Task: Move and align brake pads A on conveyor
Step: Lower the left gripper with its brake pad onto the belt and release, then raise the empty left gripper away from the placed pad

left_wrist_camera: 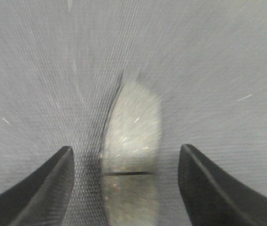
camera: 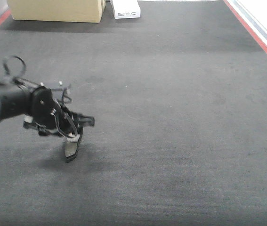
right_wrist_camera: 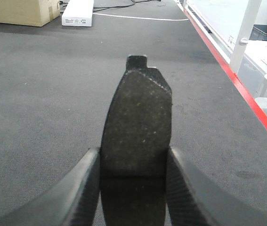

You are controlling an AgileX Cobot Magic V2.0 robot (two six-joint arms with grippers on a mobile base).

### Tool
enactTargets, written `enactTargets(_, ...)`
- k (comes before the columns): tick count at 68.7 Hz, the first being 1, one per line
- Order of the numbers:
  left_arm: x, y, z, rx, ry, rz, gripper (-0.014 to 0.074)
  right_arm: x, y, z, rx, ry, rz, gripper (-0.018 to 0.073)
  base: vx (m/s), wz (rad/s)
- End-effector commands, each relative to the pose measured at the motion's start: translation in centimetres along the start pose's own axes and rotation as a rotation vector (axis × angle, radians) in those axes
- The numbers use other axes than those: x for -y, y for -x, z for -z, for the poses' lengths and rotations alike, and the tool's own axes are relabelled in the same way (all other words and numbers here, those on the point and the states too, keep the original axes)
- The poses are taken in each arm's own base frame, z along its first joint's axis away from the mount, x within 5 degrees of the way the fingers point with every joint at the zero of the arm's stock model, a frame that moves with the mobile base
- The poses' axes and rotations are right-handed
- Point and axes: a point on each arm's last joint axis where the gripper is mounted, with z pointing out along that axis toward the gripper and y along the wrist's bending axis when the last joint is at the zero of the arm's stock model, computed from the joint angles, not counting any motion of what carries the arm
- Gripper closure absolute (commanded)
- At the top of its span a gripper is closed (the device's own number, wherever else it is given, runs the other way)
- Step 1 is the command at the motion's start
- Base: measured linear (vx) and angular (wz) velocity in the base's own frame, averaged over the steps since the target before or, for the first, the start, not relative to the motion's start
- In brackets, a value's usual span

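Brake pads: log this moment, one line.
left end effector open, straddling first brake pad | right end effector shut on second brake pad | conveyor below

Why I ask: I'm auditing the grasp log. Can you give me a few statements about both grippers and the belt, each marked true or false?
1. The right gripper is shut on the right brake pad. True.
2. The left gripper clamps the left brake pad tightly. False: in the blurred left wrist view its fingers stand apart from the pad, with a gap on each side.
3. A cardboard box sits at the far end of the conveyor. True.
4. The conveyor's side edges are yellow. False: they are red.
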Motion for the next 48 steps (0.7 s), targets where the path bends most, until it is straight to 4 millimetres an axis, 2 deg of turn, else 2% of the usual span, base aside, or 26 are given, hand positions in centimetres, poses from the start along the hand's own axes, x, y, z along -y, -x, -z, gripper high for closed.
enactTargets(1,0.5,1.4,4.7,0.179,-0.059,-0.015,0.0126,0.1,1.8,0.3,0.116,-0.004,0.017,0.0556,0.0,0.0)
enactTargets(8,-0.1,0.4,6.8,0.258,-0.072,-0.042,0.013,0.1,1.8,0.3,0.116,-0.004,0.017,0.0556,0.0,0.0)
enactTargets(20,-1.6,-3.0,10.6,0.352,-0.074,-0.097,0.0178,0.1,1.8,0.3,0.116,-0.004,0.017,0.0556,0.0,0.0)
enactTargets(31,-3.0,-6.4,13.9,0.417,-0.086,-0.104,0.0255,0.1,1.8,0.3,0.116,-0.004,0.017,0.0556,0.0,0.0)
enactTargets(48,-5.1,-11.8,17.9,0.534,-0.118,-0.094,0.0397,0.1,1.8,0.3,0.116,-0.004,0.017,0.0556,0.0,0.0)
